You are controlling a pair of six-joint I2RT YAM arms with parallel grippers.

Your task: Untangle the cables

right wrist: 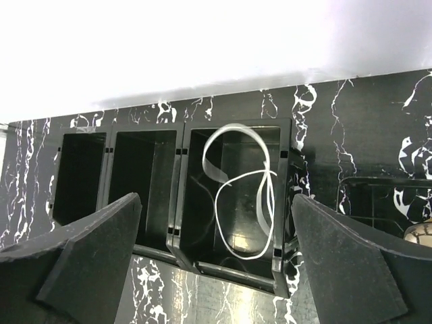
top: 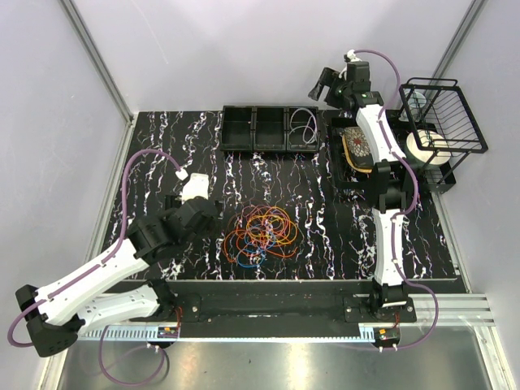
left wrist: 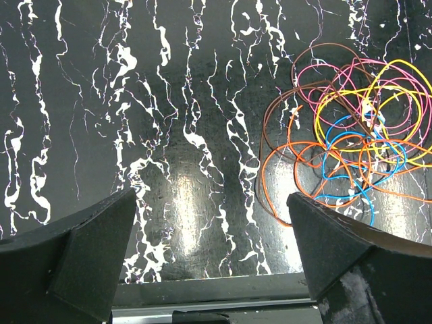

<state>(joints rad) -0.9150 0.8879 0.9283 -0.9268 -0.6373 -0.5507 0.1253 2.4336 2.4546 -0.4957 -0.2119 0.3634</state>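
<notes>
The cables (top: 262,231) are heaped in one tangle mid-tabletop (top: 325,236), and their right side is cut off in the left wrist view. Bare surface is seen all round. The left pincer (left wrist: 212,263) is held open beside them. The right pincer (right wrist: 216,263) is spread open, turned toward the tray (right wrist: 179,196).

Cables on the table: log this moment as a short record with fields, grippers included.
cable tangle: one heap, orange, yellow, pink, blue loops interlaced
white cable: alone in tray's right compartment
tray: three compartments, far side of table
left gripper: open, empty, left of the tangle, apart
right gripper: open, empty, above the tray
</notes>
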